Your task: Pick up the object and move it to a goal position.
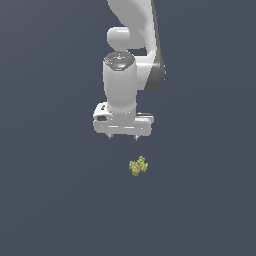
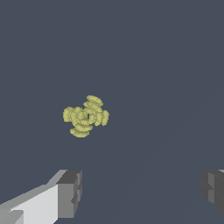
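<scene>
You see only a flat, uniform dark grey-blue ground (image 1: 50,200) with no edges, walls or horizon to separate surface from room, and the white arm (image 1: 132,30) is cut off by the exterior view's upper edge. In that view the gripper (image 1: 123,136) hangs above the ground with only two tiny fingertips (image 1: 111,135) showing beneath its body, while the wrist view shows its grey pads (image 2: 70,192) set wide apart and holding nothing, one pad cropped by the frame. The yellow-green knobbly cluster (image 1: 138,166) lies on the ground below the gripper, slightly toward the exterior view's right, apart from both fingers, its lumps too small to resolve.
</scene>
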Tool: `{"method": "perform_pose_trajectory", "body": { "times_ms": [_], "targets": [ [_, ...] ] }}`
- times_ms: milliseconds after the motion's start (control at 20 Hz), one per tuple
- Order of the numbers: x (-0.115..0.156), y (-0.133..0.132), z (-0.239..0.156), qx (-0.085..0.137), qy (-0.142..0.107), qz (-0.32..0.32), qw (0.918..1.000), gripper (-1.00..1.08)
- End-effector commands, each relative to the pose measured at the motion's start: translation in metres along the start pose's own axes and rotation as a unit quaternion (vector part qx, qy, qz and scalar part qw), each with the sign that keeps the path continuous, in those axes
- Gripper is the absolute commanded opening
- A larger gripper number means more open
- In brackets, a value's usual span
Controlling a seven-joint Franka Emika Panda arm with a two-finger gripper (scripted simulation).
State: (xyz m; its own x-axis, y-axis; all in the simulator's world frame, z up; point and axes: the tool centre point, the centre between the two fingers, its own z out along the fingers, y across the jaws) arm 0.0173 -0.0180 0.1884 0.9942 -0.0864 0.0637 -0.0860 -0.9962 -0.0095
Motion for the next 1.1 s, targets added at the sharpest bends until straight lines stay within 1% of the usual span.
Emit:
{"method": "perform_pose_trajectory", "body": {
  "times_ms": [0, 150, 500, 1050],
  "targets": [
    [0.0, 0.0, 0.0, 0.0, 0.0, 0.0, 1.0, 1.0],
    [0.0, 0.002, 0.0, -0.002, 0.0, -0.001, 1.0, 1.0],
    [0.002, 0.013, 0.002, -0.014, 0.002, -0.004, 0.9999, 1.0],
    [0.003, 0.013, 0.003, -0.014, 0.001, 0.002, 0.9999, 1.0]
  ]
}}
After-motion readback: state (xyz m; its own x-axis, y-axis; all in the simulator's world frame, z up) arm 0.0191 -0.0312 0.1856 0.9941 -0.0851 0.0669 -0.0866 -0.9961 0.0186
